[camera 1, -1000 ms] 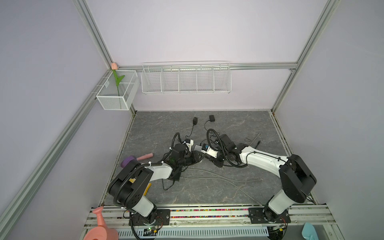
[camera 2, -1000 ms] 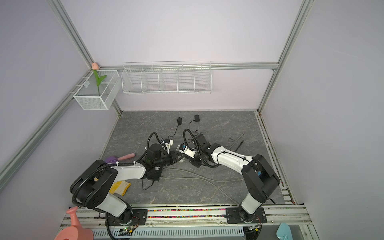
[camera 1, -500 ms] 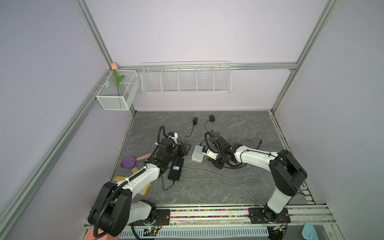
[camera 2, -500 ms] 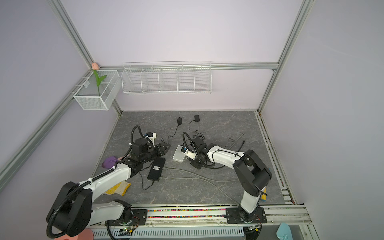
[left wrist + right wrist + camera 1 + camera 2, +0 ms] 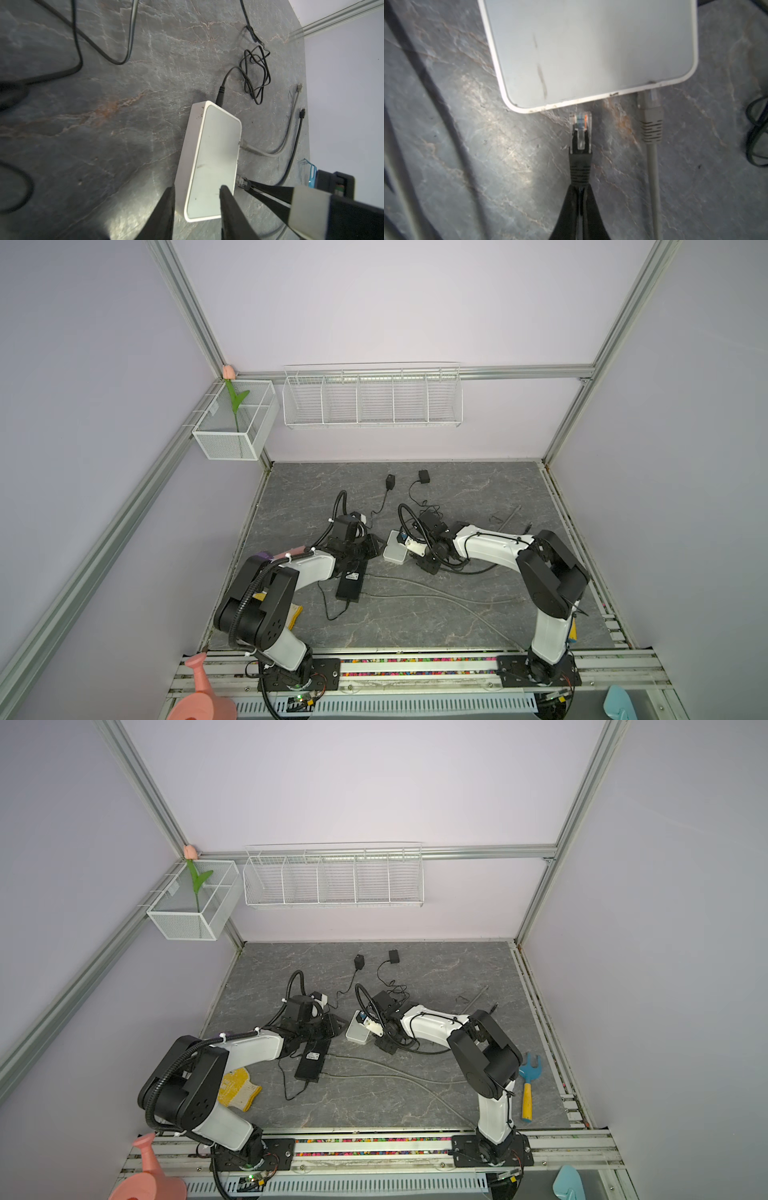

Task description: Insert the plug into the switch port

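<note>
- Right wrist view: the right hand [image 5: 580, 188] is pinching the black boot of the plug [image 5: 580, 133], with its fingers pressed together on that boot.
- The plug is projecting straight ahead of the fingertips. Its latch tab is facing the camera and its clear tip is pointing at the edge of the white switch [image 5: 591, 52].
- The plug tip is standing just short of the switch edge, and a narrow strip of tabletop [image 5: 500, 145] is showing between them. The plug is not yet sitting in a port.
- A grey plug [image 5: 651, 116] is sitting in a port just to one side of the held plug. Its grey cable [image 5: 654, 176] is running back alongside the right hand.
- Left wrist view: the left hand [image 5: 197, 187] is holding its fingers spread at the end of the switch nearest to it.
- One finger is standing beside the long side wall of the switch, and the other is reaching over the top face. Whether either finger is touching the switch cannot be told.
- In the same view, the right hand is coming in from one side of the left hand, and it is holding the plug just short of the port wall of the switch.
- A black power lead [image 5: 220, 93] is entering the end of the switch farthest from the left hand.
- In both top views, the switch [image 5: 395, 553] [image 5: 358, 1033] is lying flat on the tabletop between the two hands.
- A black adapter brick [image 5: 351, 583] is lying just behind the left hand, beside its forearm.
</note>
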### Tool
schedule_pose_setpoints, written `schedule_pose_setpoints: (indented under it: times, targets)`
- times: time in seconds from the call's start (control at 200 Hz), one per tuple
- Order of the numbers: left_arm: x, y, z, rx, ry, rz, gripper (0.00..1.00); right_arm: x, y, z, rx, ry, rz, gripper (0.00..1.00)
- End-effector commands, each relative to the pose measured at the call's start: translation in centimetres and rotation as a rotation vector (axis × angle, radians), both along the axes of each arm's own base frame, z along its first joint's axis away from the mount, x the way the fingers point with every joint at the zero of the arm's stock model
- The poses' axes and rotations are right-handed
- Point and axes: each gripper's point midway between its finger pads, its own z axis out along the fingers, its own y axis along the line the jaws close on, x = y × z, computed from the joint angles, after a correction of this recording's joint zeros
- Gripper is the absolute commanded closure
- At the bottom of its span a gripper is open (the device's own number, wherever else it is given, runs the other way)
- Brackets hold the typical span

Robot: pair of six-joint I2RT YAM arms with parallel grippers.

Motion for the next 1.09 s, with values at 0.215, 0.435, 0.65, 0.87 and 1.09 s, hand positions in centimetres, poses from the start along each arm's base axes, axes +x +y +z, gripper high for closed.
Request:
schedule_pose_setpoints:
  times: [0.215,0.435,0.65,0.87,1.09]
  targets:
    - [1.2,-1.5,-0.5,-0.065,-0.016,-0.036,0.68,-0.9,0.6,-0.4,-0.041,0.035,0.023,0.93]
    - [0.8,-1.6,-1.0,-0.069,-0.008,-0.036,0.69,-1.2,1.2,-0.5,-0.049,0.045,0.038,0.93]
    - [-0.1,-2.1,-2.1,-0.066,0.013,-0.046,0.70,-1.3,1.7,-0.3,-0.045,0.053,0.049,0.93]
    - [-1.1,-2.7,-3.2,-0.056,0.030,-0.054,0.71,-1.4,2.1,-0.2,-0.032,0.067,0.057,0.93]
    - [-1.8,-2.8,-3.9,-0.060,0.045,-0.050,0.71,-1.8,2.2,-0.2,-0.027,0.085,0.066,0.93]
